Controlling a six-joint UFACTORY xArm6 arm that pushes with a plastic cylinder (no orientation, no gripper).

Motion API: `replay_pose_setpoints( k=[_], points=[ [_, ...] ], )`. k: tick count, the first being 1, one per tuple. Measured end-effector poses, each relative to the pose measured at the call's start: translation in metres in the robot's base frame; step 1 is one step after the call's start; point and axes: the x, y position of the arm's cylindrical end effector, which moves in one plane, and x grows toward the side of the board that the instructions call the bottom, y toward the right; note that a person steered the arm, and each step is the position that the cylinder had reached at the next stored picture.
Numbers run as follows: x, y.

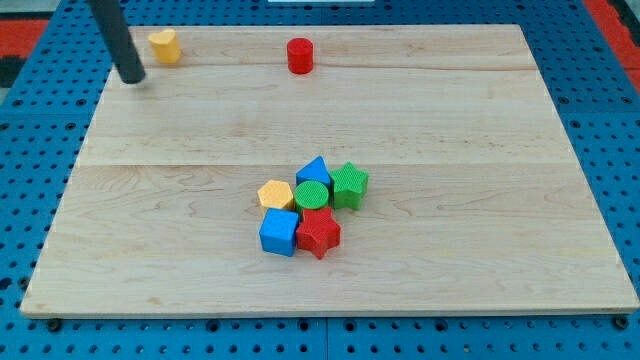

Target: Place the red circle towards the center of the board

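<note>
The red circle (300, 55) is a short red cylinder standing near the view's top edge of the wooden board (480, 150), a little left of the middle. My tip (133, 78) is at the board's top left, far to the left of the red circle. A yellow block (165, 45) lies just to the right of the rod and above the tip.
A cluster of blocks sits below the board's middle: a blue triangular block (315, 170), a green star (349, 185), a green circle (311, 195), a yellow hexagon (275, 194), a blue cube (279, 232) and a red star (318, 232). A blue pegboard (600, 120) surrounds the board.
</note>
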Motion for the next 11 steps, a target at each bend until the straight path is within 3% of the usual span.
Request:
replay_pose_setpoints(
  k=[1,3,4,6,8,9,10,11],
  points=[
    [0.014,0.050],
    [-0.079,0.181],
    [-0.064,0.246],
    [-0.116,0.267],
    [-0.082,0.342],
    [-0.055,0.271],
    [0.040,0.257],
    [0.076,0.249]
  ],
)
